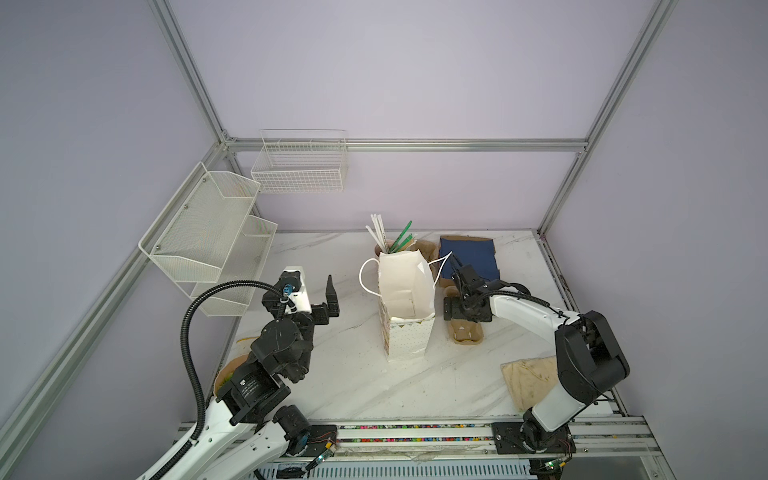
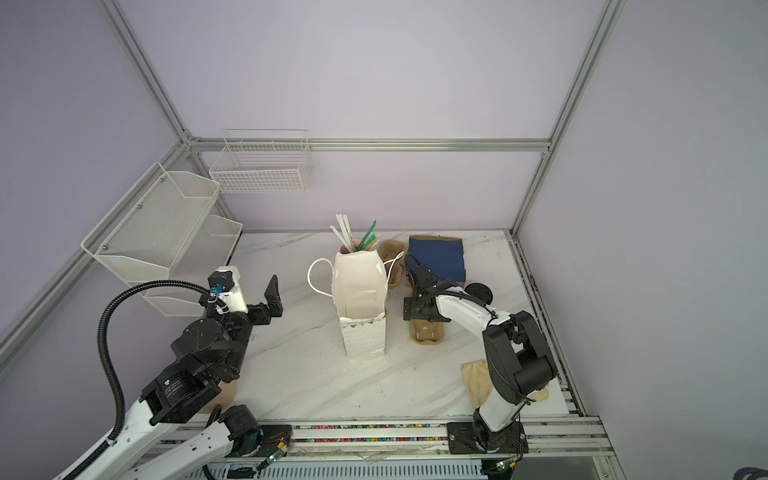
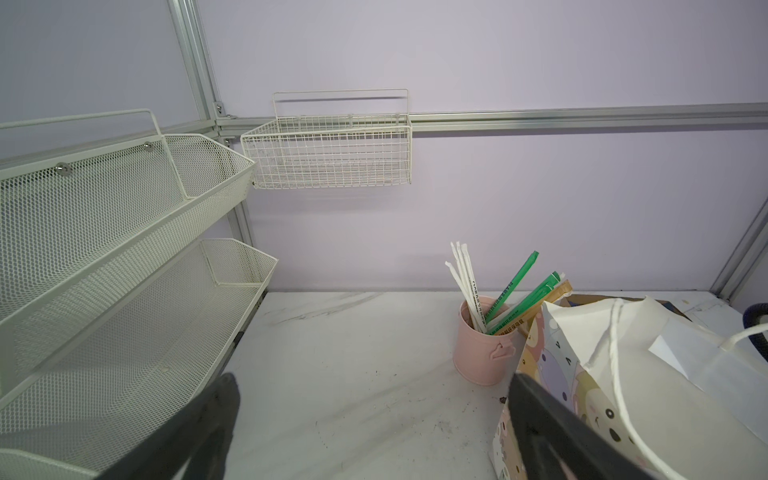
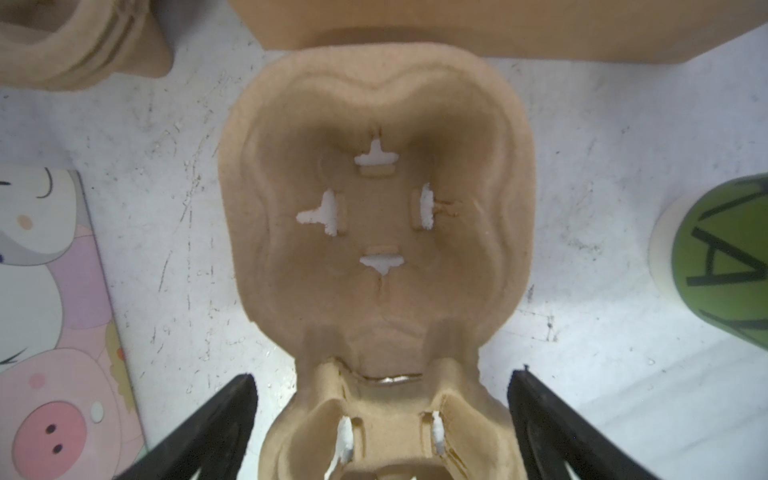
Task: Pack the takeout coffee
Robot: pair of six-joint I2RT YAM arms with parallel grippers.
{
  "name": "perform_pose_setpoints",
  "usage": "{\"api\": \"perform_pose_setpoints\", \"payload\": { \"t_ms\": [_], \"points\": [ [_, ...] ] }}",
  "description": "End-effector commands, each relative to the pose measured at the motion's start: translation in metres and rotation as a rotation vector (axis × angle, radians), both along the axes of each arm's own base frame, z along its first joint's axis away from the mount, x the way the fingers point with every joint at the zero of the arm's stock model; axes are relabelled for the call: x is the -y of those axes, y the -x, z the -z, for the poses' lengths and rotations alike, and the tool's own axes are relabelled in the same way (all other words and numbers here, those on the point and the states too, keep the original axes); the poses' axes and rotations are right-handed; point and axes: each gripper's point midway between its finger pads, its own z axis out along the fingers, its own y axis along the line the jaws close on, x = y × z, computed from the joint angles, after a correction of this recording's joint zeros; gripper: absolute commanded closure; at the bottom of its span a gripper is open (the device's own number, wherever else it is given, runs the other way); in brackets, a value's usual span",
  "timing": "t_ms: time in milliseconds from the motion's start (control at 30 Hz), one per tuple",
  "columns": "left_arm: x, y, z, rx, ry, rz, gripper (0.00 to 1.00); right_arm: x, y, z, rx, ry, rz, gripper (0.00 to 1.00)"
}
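Note:
The takeout coffee (image 4: 723,257), an olive-green paper cup with dark letters and a white edge, shows only at the border of the right wrist view, beside the tan pulp cup tray (image 4: 374,208). My right gripper (image 4: 382,374) hangs open over that tray (image 1: 467,332), a finger on each side of its narrow middle and nothing gripped. A white paper bag (image 1: 405,291) stands open-topped mid-table, just left of the tray. My left gripper (image 1: 316,291) is open and empty, raised to the left of the bag (image 3: 665,395). A dark round shape (image 2: 478,293) lies right of the right wrist; I cannot tell whether it is the cup.
A pink mug (image 3: 482,353) holding straws stands behind the bag. A stack of pulp trays (image 1: 428,249) and a blue sheet on cardboard (image 1: 469,257) lie at the back. A tan cloth (image 1: 528,378) lies front right. Mesh shelves (image 1: 199,241) and a wire basket (image 1: 299,166) hang on the walls.

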Motion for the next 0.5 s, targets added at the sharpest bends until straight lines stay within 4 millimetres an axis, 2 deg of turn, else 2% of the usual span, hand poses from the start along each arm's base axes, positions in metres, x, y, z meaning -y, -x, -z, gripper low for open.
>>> {"api": "perform_pose_setpoints", "payload": {
  "t_ms": [0,467],
  "points": [
    [0.005,-0.002,0.007,-0.001,0.002,0.015,0.00,-0.003,-0.006,0.000,0.014,0.010,-0.014,0.03],
    [0.013,-0.007,0.012,-0.023,-0.012,0.039,0.00,-0.003,-0.005,0.014,-0.009,0.022,-0.032,0.10]
  ]
}}
